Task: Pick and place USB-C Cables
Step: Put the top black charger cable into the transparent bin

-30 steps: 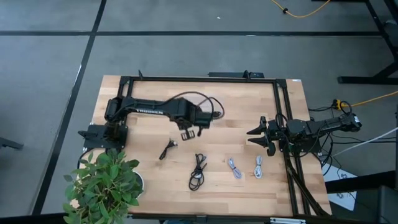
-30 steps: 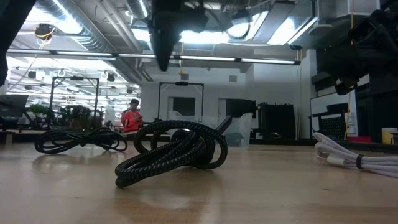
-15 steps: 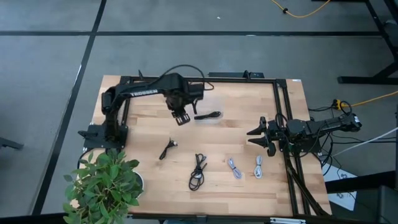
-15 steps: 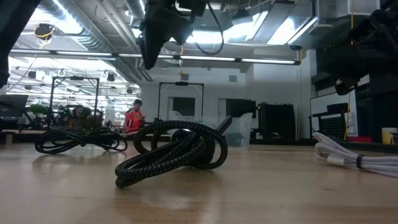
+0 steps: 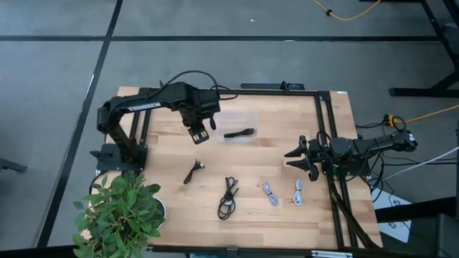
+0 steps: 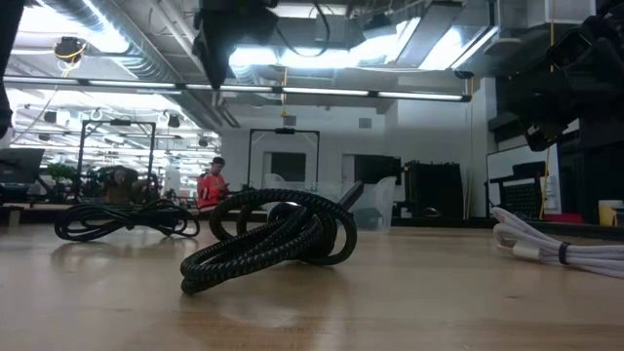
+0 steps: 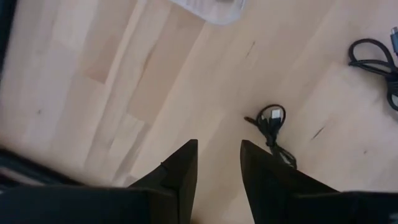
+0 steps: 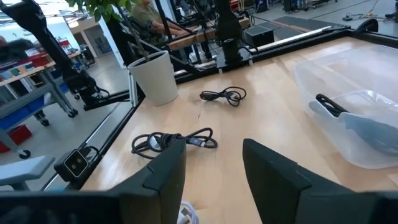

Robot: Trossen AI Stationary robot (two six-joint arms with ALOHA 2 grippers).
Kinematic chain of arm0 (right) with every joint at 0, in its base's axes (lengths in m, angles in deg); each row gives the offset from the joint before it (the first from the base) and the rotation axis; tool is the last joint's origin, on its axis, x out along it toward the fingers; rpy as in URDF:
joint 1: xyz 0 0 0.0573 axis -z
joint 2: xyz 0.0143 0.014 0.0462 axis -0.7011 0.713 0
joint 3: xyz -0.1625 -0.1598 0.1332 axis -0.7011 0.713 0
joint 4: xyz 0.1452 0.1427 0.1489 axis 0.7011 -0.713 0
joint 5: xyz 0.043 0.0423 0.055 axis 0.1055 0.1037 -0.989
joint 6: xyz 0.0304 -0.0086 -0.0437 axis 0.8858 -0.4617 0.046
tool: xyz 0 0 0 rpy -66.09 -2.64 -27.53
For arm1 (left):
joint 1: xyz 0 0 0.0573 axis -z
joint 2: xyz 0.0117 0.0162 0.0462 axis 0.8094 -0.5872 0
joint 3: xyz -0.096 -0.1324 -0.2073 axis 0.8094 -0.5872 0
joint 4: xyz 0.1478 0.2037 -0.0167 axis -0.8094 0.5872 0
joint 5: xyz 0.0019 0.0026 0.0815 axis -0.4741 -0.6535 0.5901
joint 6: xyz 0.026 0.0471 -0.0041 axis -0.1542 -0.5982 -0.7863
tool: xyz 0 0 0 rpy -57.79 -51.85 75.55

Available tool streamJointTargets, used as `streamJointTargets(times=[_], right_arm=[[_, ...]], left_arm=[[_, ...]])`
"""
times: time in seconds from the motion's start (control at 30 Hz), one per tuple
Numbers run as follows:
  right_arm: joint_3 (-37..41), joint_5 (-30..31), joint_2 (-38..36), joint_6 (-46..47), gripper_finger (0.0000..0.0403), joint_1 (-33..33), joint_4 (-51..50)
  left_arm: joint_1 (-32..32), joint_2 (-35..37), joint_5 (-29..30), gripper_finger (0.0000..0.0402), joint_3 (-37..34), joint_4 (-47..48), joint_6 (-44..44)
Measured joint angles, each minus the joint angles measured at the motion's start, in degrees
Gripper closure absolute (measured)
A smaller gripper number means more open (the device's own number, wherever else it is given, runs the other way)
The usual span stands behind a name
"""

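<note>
**Five cables on the table, one of them in the clear bin**

From above, five cables show. One black cable (image 5: pixel 239 132) lies inside a clear plastic bin (image 5: pixel 249 118), whose walls are faint against the wooden table (image 5: pixel 165 208). The other four lie nearer the front edge than the bin: a small black coil (image 5: pixel 193 172) towards the potted plant (image 5: pixel 122 211), a longer black cable (image 5: pixel 228 198) almost straight in front of the bin, then two white cables (image 5: pixel 270 193) (image 5: pixel 298 192) side by side towards the right arm. The left gripper (image 5: pixel 199 134) hangs just beside the bin on the plant's side, with nothing between its fingers. The right gripper (image 5: pixel 303 155) waits at the table's right edge, well apart from the bin.

At table height, only three cables can be made out: a thick black coil (image 6: pixel 278 237) in the middle, another black cable (image 6: pixel 122 218) behind it, and a white bundle (image 6: pixel 556 244) cut off by the picture's edge. A person in red (image 6: pixel 207 185) sits far back in the room.

The left wrist camera shows its fingers (image 7: pixel 180 171) narrowly apart and empty above bare wood, the small black coil (image 7: pixel 272 121) ahead, the longer one (image 7: pixel 376 62) cut off, and a corner of the bin (image 7: pixel 208 7).

The right wrist camera shows its fingers (image 8: pixel 168 171) spread and empty, two black cables (image 8: pixel 174 140) (image 8: pixel 224 94) on the wood, the plant's white pot (image 8: pixel 155 78), and the bin (image 8: pixel 367 118) holding its cable (image 8: pixel 333 106), partly hidden.
</note>
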Motion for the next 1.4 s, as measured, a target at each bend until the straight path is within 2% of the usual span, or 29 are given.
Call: streamJointTargets(times=[0.17,0.33,0.5,0.67,0.8,1.03,1.17,1.4], right_arm=[[0.00,0.02,0.00,0.07,0.0239,0.00,0.01],[0.00,0.04,0.00,-0.04,0.0239,0.00,0.02],[0.01,0.07,0.00,-0.15,0.0239,0.00,0.07],[0.00,0.10,0.00,-0.24,0.0239,0.00,0.06],[0.02,0.09,0.00,-0.31,0.0239,0.00,0.07],[0.02,0.11,0.00,-1.46,0.0239,0.00,0.09],[0.02,0.11,0.00,-1.90,0.0239,0.00,0.09],[0.02,0.11,0.00,-1.90,0.0239,0.00,0.09]], left_arm=[[-0.99,5.55,-5.02,0.0288,-13.52,-10.86,0.31],[-3.32,12.02,-10.93,0.0288,-25.51,-18.05,5.19],[-4.24,15.02,-8.83,0.0288,-31.97,-18.26,7.83],[-3.96,14.56,-4.63,0.0288,-34.10,-19.20,13.36],[-3.96,14.47,-2.96,0.0288,-34.37,-19.79,13.25],[-3.45,14.46,-2.69,0.0288,-34.37,-20.37,17.91],[-1.60,14.46,-2.94,0.0288,-34.37,-22.56,18.32],[2.00,14.46,-2.99,0.0288,-34.37,-25.61,24.97]])
